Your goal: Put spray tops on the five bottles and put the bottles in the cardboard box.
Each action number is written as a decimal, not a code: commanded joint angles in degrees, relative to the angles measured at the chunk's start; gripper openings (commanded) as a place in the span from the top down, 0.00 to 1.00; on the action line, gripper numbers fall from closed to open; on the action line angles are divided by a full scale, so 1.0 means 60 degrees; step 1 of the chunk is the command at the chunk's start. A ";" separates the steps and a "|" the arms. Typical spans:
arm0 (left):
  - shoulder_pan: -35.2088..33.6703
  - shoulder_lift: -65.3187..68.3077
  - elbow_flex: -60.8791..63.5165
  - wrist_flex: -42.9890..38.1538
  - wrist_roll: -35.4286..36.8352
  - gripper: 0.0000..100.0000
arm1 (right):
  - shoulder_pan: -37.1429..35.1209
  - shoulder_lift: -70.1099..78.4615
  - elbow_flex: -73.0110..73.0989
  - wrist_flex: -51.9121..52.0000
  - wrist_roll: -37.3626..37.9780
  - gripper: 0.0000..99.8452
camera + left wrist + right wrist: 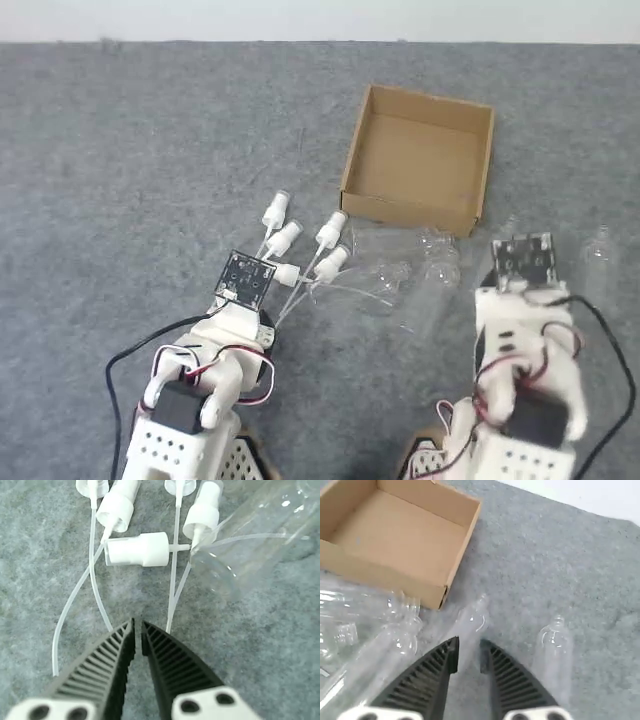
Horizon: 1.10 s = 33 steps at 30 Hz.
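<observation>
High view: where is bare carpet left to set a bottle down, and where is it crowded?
Bare grey carpet lies left of the white spray tops and the brown cardboard box. Crowded: clear plastic bottles packed just in front of the box.

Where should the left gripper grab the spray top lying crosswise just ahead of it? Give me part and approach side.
Probably the wide white collar of the spray top, not its thin tube. It lies flat on its side, so bring the left gripper down from above, on its near side; other tops crowd the far side.
</observation>
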<state>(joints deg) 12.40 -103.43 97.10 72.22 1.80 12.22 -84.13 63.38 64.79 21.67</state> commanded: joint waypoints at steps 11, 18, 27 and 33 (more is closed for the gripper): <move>-0.0044 -0.0161 -0.0095 0.0000 -0.0059 0.99 | 0.2689 1.2168 -0.8791 0.1077 0.0850 0.79; -0.0044 -0.0161 -0.0095 0.0015 -0.0059 0.99 | 0.2850 1.5832 -1.1297 0.1062 0.0835 0.79; -0.0044 -0.0161 -0.0095 0.0015 -0.0059 0.99 | 0.3480 1.8835 -1.3524 0.1077 0.0923 0.79; -0.0044 -0.0161 -0.0095 0.0015 -0.0059 0.99 | 0.3495 1.9758 -1.3553 0.1062 0.0923 0.80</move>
<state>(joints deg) 12.40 -103.43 97.10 72.22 1.80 32.70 34.20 -15.30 71.03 26.51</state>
